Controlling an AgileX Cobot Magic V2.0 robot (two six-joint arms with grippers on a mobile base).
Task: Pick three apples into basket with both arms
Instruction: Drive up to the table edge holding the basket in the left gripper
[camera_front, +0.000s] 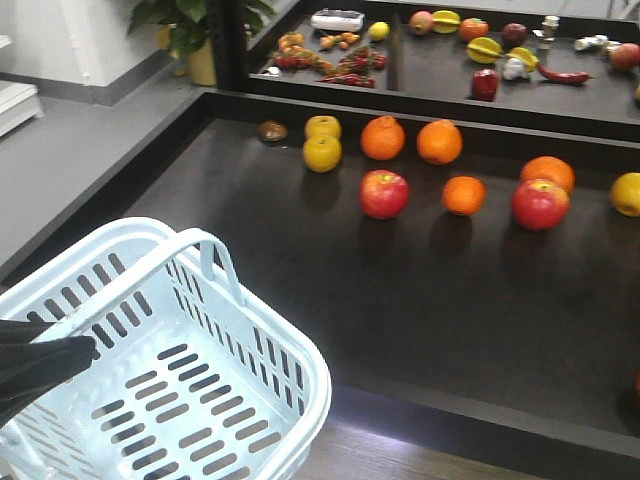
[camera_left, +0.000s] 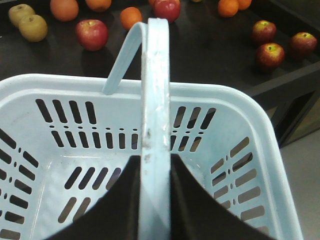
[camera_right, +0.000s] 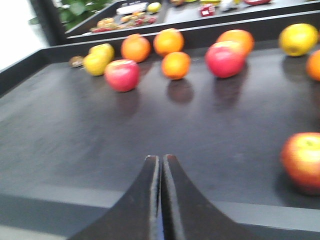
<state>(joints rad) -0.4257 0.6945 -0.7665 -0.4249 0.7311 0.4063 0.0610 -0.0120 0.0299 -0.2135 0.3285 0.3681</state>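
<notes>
the pale blue basket (camera_front: 300, 372) sits in front of the black bench (camera_front: 420, 300), off its near left corner. the left gripper (camera_left: 154, 165) has its jaws clenched on one swing handle (camera_left: 155, 75) of the basket, with a black jaw pressed against each side of the bar. the second handle (camera_left: 122, 60) leans away on the basket's left side.

the three apples of the task lie on the bench beyond the basket's far right corner, near each other but apart: the nearest dark red apple (camera_left: 270, 54), the farther dark red apple (camera_left: 263, 31) and the rightmost dark red apple (camera_left: 303, 42). each shows a yellow-green patch at the stem.

straight beyond the basket lie a lighter red apple (camera_front: 384, 193), a second lighter red apple (camera_front: 540, 203), several oranges (camera_front: 439, 141) and two yellow fruits (camera_front: 322, 152). far beyond the basket's left side stands a potted plant (camera_front: 190, 30).

the right gripper (camera_right: 161, 161) is over the bench's near edge, on the basket's right side, with its jaws pressed together and nothing between them. a blurred red apple (camera_right: 302, 160) with a yellow-green blush lies farther right of the basket. i cannot tell whether it is one of the three.
</notes>
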